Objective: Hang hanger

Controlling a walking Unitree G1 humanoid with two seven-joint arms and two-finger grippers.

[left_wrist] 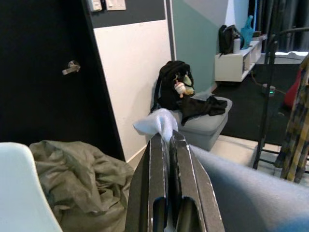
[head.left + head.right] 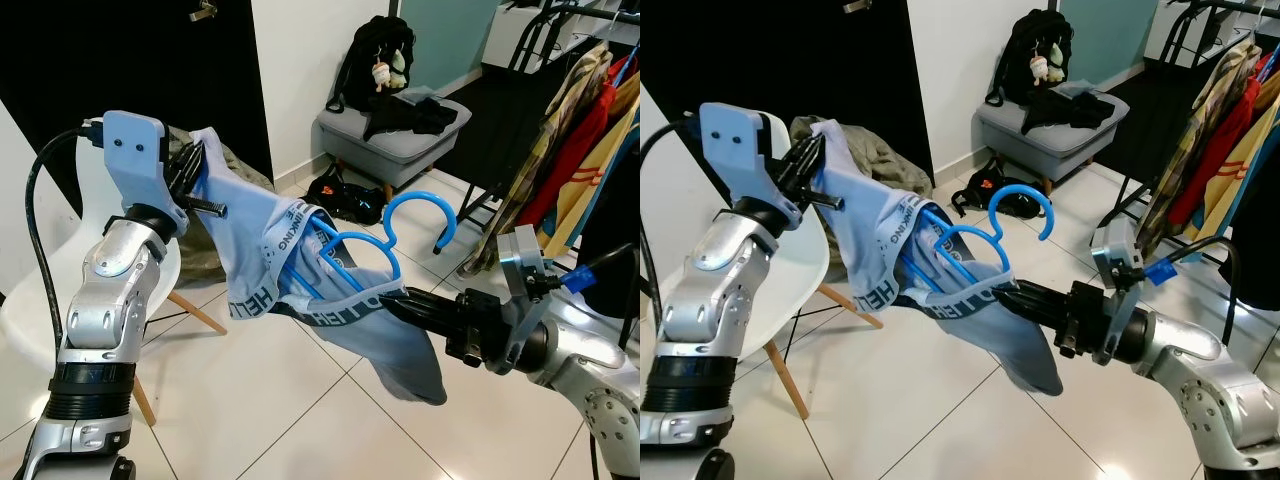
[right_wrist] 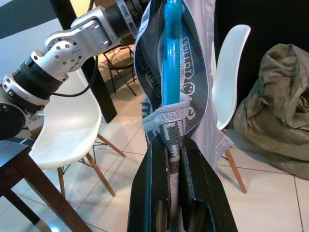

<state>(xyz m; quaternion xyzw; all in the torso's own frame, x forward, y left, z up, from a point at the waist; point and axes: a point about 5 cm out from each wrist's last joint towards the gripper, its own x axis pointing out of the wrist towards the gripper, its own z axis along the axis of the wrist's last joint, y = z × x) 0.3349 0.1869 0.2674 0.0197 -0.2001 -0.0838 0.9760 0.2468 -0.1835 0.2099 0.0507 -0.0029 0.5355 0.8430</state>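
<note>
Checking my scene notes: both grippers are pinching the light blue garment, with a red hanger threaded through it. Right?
Not quite: the hanger is blue, as the left eye view shows. Left gripper and right gripper do pinch the light blue garment.

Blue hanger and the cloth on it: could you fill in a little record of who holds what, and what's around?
hanger: blue hanger, hook free, inside the garment
garment: light blue underwear, stretched between both arms
left tool: left tool pinching the fabric's upper corner
right tool: right tool clamped on the waistband
nearby: white chair, clothes rack, grey ottoman
</note>
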